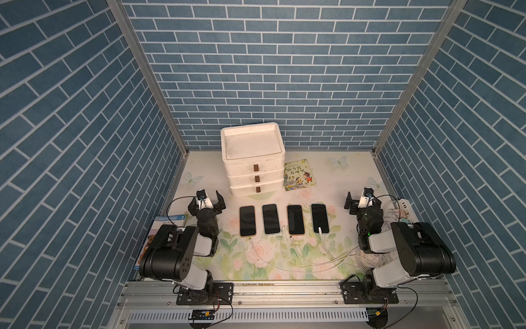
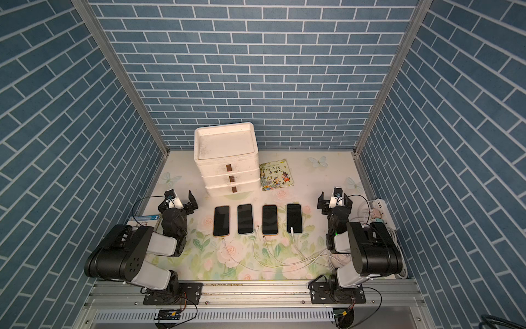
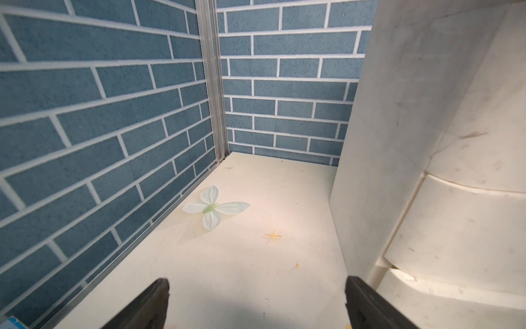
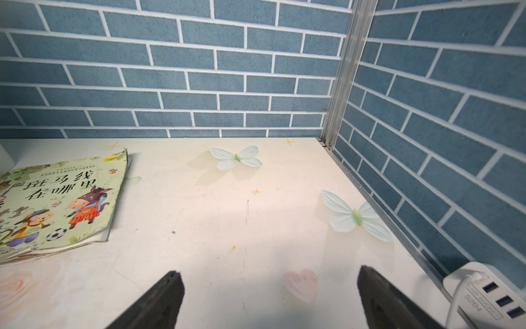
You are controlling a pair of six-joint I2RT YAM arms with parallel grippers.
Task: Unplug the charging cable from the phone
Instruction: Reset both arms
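Your right claw point(image 4: 270, 277) and left claw point(image 3: 256, 284) gape wide, empty. Pinch the white cable plug point(image 1: 320, 229) in the black glass phone point(image 1: 320, 216) right-front of the white three-drawer plastic box point(image 1: 253, 171), then pull straight out

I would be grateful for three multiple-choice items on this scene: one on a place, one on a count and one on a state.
1. Where does the colourful children's picture book lie relative to the white three-drawer plastic unit?
A. On top of it
B. Flat on the floral table, beside it
C. Beneath it

2. How many black-screened phones lie in the row?
A. Three
B. Four
C. Five

3. How do the left claw and the right claw stand?
A. Both open and empty
B. Both shut on a cable
C. Left open, right shut

Key:
1 B, both top views show the book flat next to the unit.
2 B, four lie side by side.
3 A, each wrist view shows the jaws wide apart with nothing between them.
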